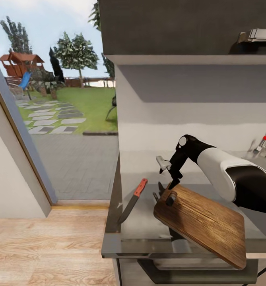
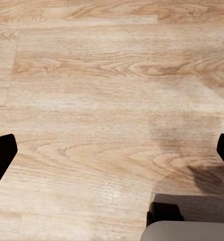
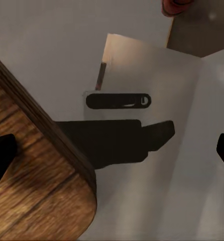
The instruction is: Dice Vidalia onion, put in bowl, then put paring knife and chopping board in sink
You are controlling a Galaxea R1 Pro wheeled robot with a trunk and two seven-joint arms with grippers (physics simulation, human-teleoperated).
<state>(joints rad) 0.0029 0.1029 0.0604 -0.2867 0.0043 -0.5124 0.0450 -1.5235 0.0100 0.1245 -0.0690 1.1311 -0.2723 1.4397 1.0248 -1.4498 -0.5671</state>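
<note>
The chopping board (image 1: 204,226) hangs tilted over the countertop's (image 1: 140,226) front edge, its near end past the rim. My right gripper (image 1: 169,195) is at the board's far-left corner. In the right wrist view the right gripper (image 3: 112,150) has its fingers wide apart, one fingertip (image 3: 1,155) over the chopping board (image 3: 36,191), the other clear of it. The paring knife (image 1: 133,200), red handle away from me, lies on the countertop left of the board. My left gripper (image 2: 112,150) is open over the wooden floor. The Vidalia onion, the bowl and the sink basin are out of view.
A faucet with a red knob (image 1: 265,138) stands at the far right by the wall. The countertop ends at the left beside a large window (image 1: 61,99). A wall cabinet (image 1: 188,28) hangs overhead. Wooden floor (image 1: 45,246) lies to the left.
</note>
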